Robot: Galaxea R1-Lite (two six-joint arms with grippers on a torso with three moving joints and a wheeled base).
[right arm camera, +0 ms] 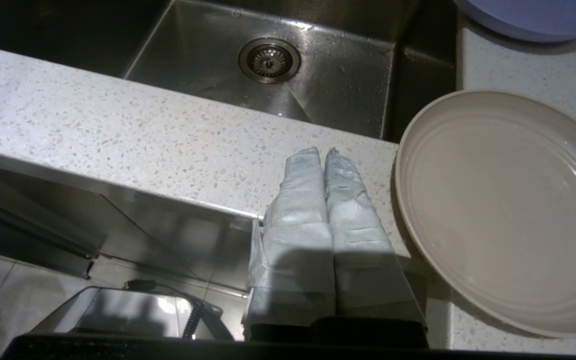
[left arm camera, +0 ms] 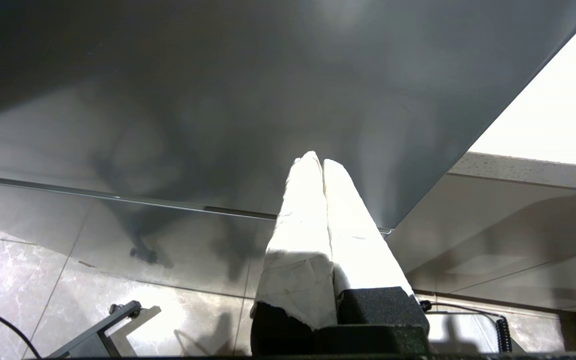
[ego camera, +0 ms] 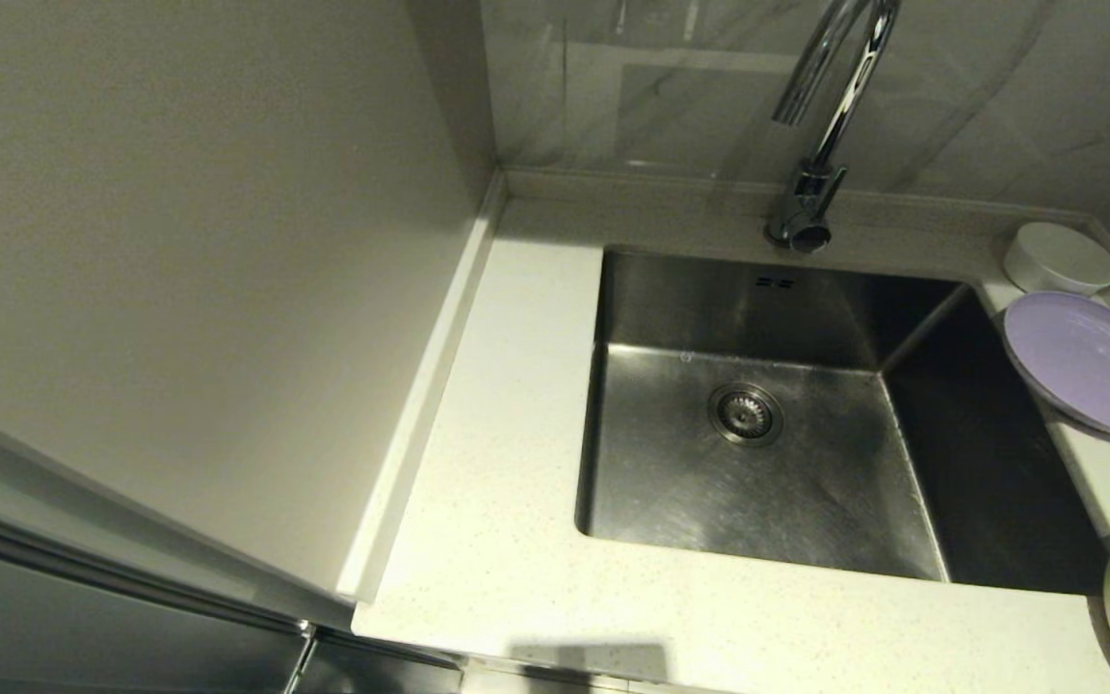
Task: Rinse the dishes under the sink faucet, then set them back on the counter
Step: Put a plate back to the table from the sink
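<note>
The faucet [ego camera: 830, 106] arches its spout towards the sink [ego camera: 757, 424]; both claws, left claw [left arm camera: 322, 162] and right claw [right arm camera: 324, 152], pinched closed, empty.

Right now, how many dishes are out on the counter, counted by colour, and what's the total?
White bowl: 1
Lavender plate: 1
Beige plate: 1
Total: 3, all on the counter right of the sink.
</note>
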